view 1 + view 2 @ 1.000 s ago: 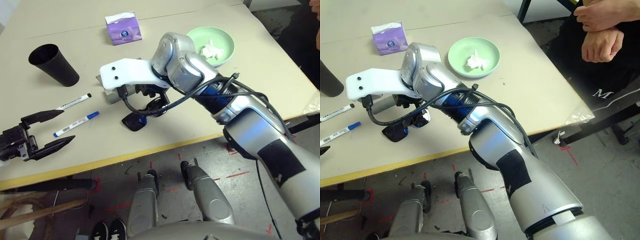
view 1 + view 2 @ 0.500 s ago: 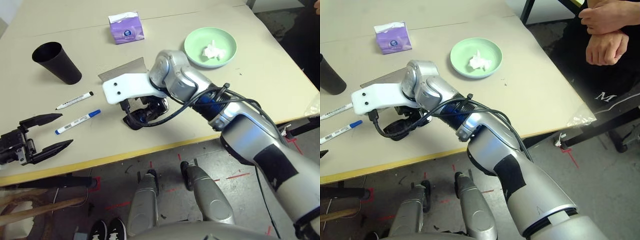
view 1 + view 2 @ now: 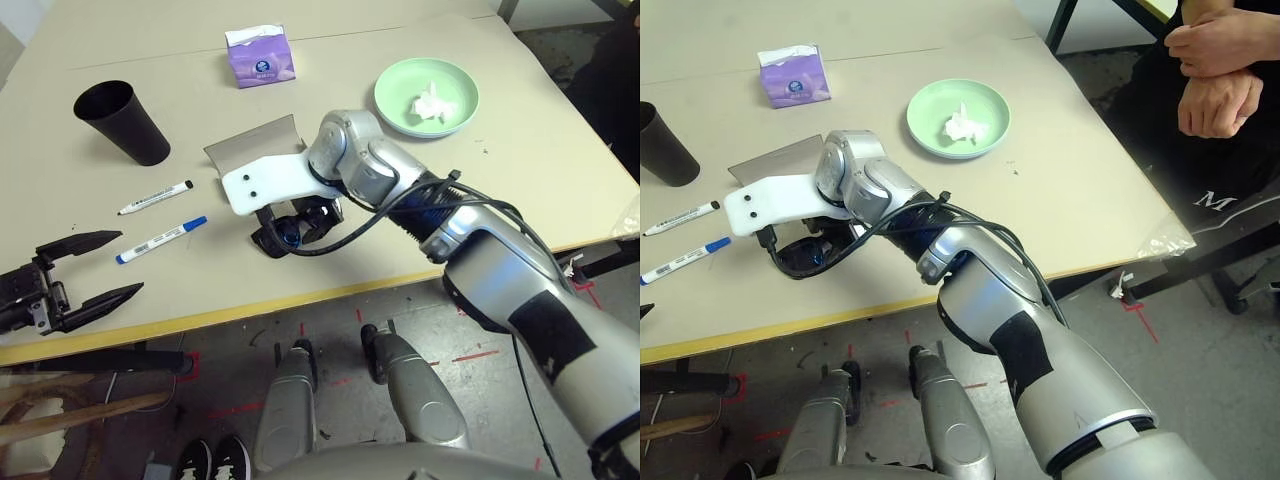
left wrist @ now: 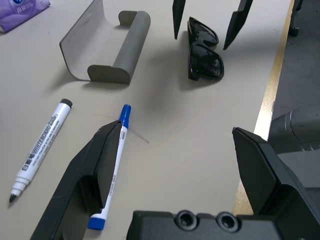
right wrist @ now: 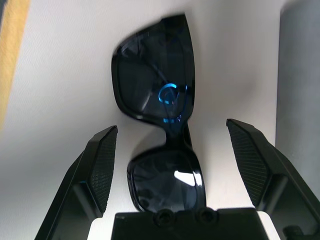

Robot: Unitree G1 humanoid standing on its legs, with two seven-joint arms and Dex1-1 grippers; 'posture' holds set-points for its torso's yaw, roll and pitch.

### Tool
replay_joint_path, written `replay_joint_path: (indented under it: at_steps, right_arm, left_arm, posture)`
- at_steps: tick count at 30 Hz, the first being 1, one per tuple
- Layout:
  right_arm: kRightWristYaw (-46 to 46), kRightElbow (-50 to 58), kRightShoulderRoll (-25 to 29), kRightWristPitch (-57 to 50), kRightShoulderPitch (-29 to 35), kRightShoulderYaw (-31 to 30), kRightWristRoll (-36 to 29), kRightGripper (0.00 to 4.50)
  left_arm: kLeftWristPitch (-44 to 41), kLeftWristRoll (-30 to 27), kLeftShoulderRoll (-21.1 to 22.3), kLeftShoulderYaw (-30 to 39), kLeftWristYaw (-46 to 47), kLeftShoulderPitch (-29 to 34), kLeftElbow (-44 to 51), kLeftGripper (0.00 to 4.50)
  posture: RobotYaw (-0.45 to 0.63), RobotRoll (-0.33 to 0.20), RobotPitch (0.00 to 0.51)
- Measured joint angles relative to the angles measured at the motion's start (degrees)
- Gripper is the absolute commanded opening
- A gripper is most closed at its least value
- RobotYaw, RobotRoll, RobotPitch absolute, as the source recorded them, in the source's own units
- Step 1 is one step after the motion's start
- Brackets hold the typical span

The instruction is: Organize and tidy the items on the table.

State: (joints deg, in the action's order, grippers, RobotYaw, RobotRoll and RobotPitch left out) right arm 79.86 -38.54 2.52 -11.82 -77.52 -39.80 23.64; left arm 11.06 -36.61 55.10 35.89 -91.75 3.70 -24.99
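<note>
Right now the sunglasses (image 5: 159, 130) lie folded on the surface (image 3: 330, 120), lenses up, just beside the open case (image 4: 107, 52) and toward the yellow front edge. The right claw (image 5: 170, 145) hangs over them with its two black fingers spread wide, one on each side of the frame and touching nothing. I judge this straddle is a line-up for a pinch across the narrow bridge, since the glasses probably belong in the case.

They are glossy black plastic with dark, mirror-like lenses that throw back a blue glint; smooth and thin, so likely to skid if the fingers close unevenly. The case is matte grey, a stiff curved sheet with a rolled lip, standing open toward the glasses as if ready to take them.

Left of the case lie two white markers, nearly parallel and apart: the black-capped one (image 3: 155, 197) and, nearer the front edge, the blue-capped one (image 3: 160, 239). Farther left of the case stands a black cup (image 3: 122, 122), a tapered matte cone, upright. Behind the case sits the purple tissue box (image 3: 260, 57), soft-cornered, with white tissue showing at its top. Right of the case is a pale green plate (image 3: 396, 104), shallow and smooth, holding a crumpled tissue (image 3: 432, 101).

The left claw (image 3: 112, 265) waits near the front edge, well left of the case, fingers wide apart and holding nothing, pointing toward the markers.
</note>
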Motion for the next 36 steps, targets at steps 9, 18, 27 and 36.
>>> replay_joint_path:
  at_steps: [9,18,27,36]
  right_arm:
    - [0.19,0.3,-0.18,-0.12,0.4,0.0,0.01,4.45]
    - [0.08,0.3,-0.37,-0.14,0.94,0.0,0.0,4.45]
    - [0.56,2.65,-0.04,-1.15,2.29,0.0,-0.01,1.61]
    - [1.6,5.46,1.14,-2.07,2.3,0.12,-0.1,0.2]
  left_arm:
    - [-0.22,-0.07,0.0,0.0,1.01,0.18,1.29,4.5]
    - [-0.2,-0.07,0.0,0.0,0.89,0.08,0.36,4.5]
    - [0.02,-0.09,0.0,0.72,0.43,0.36,0.07,4.5]
    - [-0.08,-0.15,-0.09,1.54,0.66,1.22,1.27,4.5]
  posture:
    - [-0.12,0.0,0.254]
    - [-0.12,0.0,0.256]
    - [-0.11,0.0,0.251]
    - [-0.11,0.0,0.249]
